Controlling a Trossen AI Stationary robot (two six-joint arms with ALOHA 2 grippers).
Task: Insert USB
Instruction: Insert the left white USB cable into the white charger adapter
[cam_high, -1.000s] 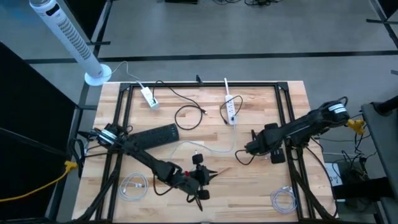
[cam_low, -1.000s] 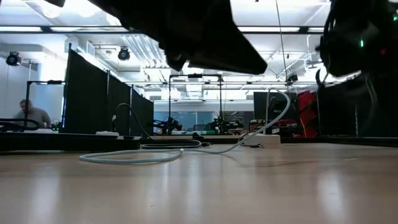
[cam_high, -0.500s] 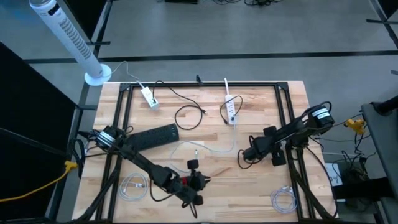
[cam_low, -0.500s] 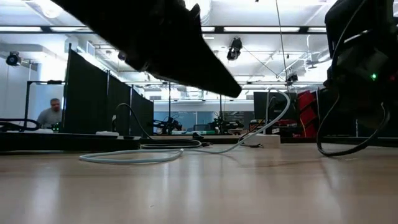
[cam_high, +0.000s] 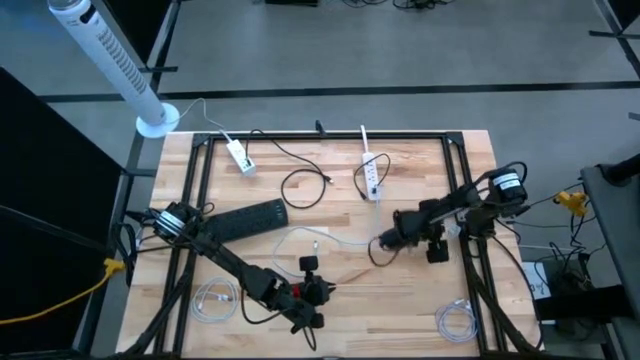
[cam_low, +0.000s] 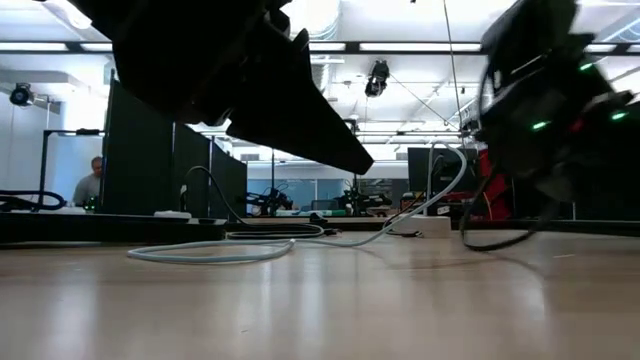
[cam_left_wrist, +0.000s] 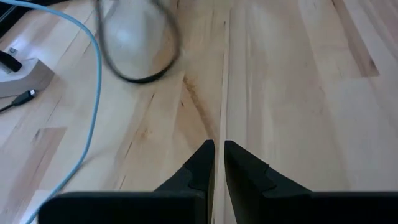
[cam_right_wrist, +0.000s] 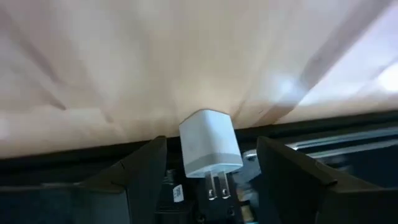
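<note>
Near the tabletop's front edge, around its middle, left gripper (cam_high: 322, 291) low over bare wood, fingers (cam_left_wrist: 202, 163) pressed almost together on nothing. Just behind it, toward the centre, free end of the white USB cable (cam_high: 314, 244). Farther right, at mid-tabletop, right gripper (cam_high: 383, 242) seemingly pinching a white charger (cam_right_wrist: 208, 146), prongs back toward the wrist, so port end probably leftward toward that cable end.
</note>
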